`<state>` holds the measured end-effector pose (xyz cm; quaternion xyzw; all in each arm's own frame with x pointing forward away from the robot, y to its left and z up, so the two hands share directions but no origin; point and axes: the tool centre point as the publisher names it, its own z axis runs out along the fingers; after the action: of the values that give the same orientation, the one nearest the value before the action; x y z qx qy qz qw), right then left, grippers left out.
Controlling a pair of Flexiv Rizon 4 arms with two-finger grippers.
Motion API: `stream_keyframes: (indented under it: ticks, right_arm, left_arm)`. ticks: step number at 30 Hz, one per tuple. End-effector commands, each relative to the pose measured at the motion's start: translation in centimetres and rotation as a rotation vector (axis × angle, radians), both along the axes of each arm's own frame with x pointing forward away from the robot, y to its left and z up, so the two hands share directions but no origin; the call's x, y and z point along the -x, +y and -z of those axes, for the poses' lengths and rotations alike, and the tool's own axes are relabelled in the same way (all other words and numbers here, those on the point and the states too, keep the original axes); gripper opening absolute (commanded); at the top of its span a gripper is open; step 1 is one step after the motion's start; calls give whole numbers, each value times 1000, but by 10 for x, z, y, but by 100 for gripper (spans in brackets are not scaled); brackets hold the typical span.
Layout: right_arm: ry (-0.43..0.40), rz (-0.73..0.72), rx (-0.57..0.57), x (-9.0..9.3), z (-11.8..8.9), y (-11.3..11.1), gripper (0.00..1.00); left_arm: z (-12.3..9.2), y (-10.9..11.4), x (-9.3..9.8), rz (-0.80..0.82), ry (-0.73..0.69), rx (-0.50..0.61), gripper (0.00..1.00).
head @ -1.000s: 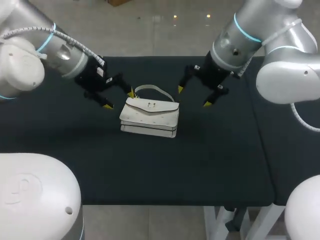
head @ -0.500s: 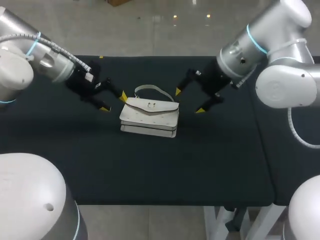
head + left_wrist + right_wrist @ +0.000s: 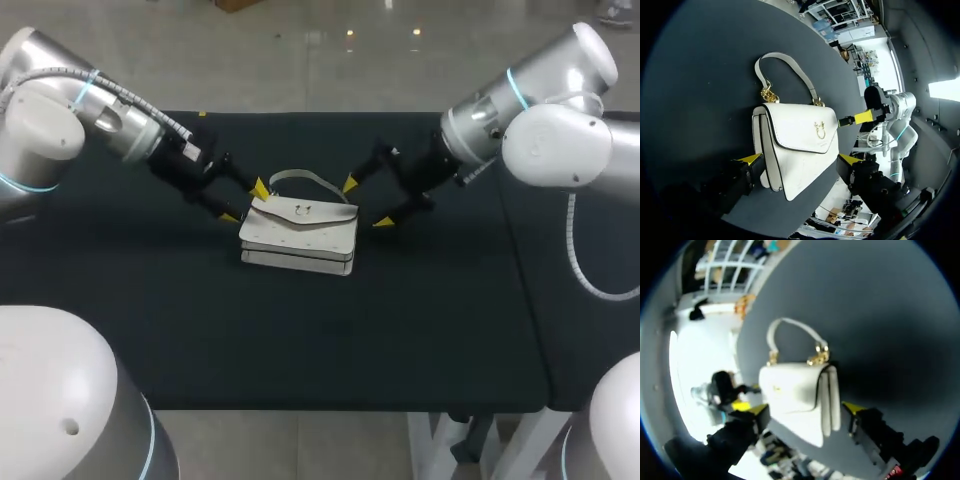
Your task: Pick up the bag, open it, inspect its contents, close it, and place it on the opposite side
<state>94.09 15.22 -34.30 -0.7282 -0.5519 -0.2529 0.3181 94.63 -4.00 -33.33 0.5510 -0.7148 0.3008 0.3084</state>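
A white handbag (image 3: 300, 236) lies flat in the middle of the black table, flap shut, with a gold clasp (image 3: 303, 210) and its handle (image 3: 298, 179) towards the far side. My left gripper (image 3: 247, 203) is open at the bag's left end, one yellow tip on each side of that end. At the bag's right end my right gripper (image 3: 366, 202) is open as well. In the left wrist view the bag (image 3: 805, 145) lies ahead of my left gripper (image 3: 800, 160), between its spread fingers. Likewise in the right wrist view, the bag (image 3: 797, 387) lies between my right gripper's (image 3: 802, 409) fingers.
The black table (image 3: 440, 320) reaches well beyond the bag to both sides and to the front. Rounded white parts of the robot (image 3: 60, 390) stand over the front left and front right corners.
Both grippers have come in towards the bag: the left one moved right to its left end, the right one moved left and down to its right end. The bag has not moved.
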Motion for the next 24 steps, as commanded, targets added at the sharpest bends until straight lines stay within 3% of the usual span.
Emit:
stream_keyframes:
  ticks: [1, 4, 7, 11, 15, 20, 24]
  right_arm:
    - [47, -86, -112, 0, 11, -4, 78]
    - [35, -93, -142, 3, 12, -2, 82]
    - [32, -92, -153, 4, 14, 0, 79]
    - [28, -85, -171, 6, 17, 4, 78]
    - [23, -58, -225, 8, 19, 6, 64]
    - [14, -39, -264, 11, 15, 10, 52]
    - [16, -21, -283, 12, 18, 17, 50]
  left_arm:
    - [6, -2, -7, 35, 34, 49, 100]
    - [9, -5, -9, 36, 39, 58, 100]
    - [11, -9, -12, 35, 47, 73, 100]
    - [14, -12, -14, 37, 55, 89, 92]
    - [17, -14, -16, 28, 64, 112, 80]
    - [19, -14, -16, 22, 77, 128, 78]
    - [25, -13, -16, 8, 89, 141, 75]
